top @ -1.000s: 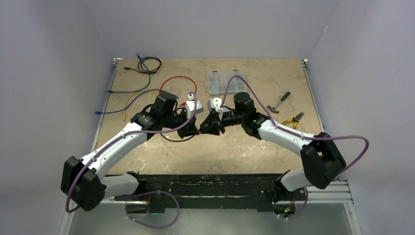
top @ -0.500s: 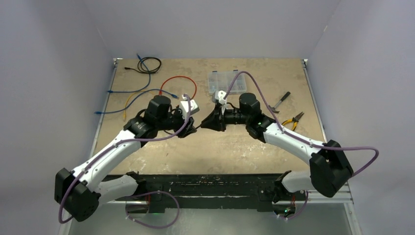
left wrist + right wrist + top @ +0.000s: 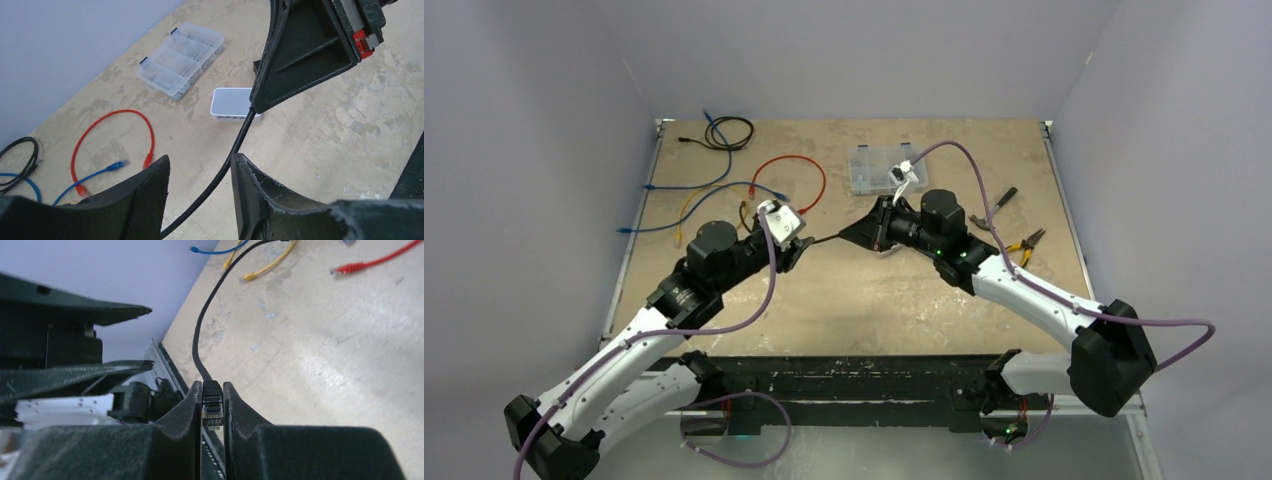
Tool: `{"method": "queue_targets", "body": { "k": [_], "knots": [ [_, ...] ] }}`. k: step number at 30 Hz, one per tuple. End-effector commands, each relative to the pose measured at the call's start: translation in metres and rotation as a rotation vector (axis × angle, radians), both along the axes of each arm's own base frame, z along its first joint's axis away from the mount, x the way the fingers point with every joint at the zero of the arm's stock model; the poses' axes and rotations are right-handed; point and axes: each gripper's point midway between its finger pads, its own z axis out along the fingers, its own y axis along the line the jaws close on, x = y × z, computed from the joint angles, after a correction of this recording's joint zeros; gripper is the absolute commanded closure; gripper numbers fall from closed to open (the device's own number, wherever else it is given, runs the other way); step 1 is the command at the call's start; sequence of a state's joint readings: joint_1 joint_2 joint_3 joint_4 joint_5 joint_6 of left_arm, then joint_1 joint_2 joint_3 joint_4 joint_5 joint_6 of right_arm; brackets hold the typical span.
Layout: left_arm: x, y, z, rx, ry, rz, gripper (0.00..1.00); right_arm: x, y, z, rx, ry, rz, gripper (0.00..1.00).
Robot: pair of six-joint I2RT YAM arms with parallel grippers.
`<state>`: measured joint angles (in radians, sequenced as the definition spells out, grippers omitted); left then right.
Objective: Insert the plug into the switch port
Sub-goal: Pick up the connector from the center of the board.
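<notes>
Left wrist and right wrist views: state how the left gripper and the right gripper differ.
The left gripper stands with its jaws apart; the right gripper is closed. The left gripper grips nothing, the black cable merely passing between its fingers; the right gripper pinches the plug at that cable's end. Both are black two-finger grippers, and they face each other along the same cable.
</notes>
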<state>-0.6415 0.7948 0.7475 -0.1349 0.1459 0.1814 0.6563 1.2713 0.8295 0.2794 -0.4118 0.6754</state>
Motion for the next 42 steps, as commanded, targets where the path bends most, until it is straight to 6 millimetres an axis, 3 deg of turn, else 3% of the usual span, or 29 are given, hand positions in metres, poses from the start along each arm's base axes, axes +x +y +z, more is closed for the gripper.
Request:
{"method": "queue_targets", "body": {
  "k": [1,6,11,16,25,32,36,42],
  "knots": [
    [0.006,-0.007,0.02,0.007,-0.121,0.012,0.53,0.011,-0.002,0.021,0.12,0.195,-0.138,1.0],
    [0.004,-0.019,0.014,0.152,-0.188,0.036,0.55,0.009,-0.001,0.023,0.179,0.272,-0.157,1.0],
    [-0.014,-0.038,0.002,0.349,-0.322,0.063,0.53,0.008,0.001,0.023,0.19,0.303,-0.151,1.0],
    [-0.023,-0.039,0.008,0.379,-0.445,0.107,0.51,0.002,0.003,0.024,0.208,0.317,-0.124,1.0],
    [-0.013,-0.038,0.016,0.43,-0.562,0.197,0.51,-0.005,0.005,0.024,0.229,0.321,-0.083,1.0],
    [-0.009,-0.048,-0.004,0.506,-0.565,0.173,0.52,-0.011,0.006,0.027,0.244,0.319,-0.054,1.0],
    [-0.005,-0.048,-0.011,0.555,-0.58,0.189,0.57,-0.014,0.006,0.028,0.25,0.314,-0.044,1.0],
    [-0.003,-0.05,-0.017,0.572,-0.565,0.194,0.93,-0.02,0.008,0.028,0.262,0.304,-0.022,1.0]
  ]
}}
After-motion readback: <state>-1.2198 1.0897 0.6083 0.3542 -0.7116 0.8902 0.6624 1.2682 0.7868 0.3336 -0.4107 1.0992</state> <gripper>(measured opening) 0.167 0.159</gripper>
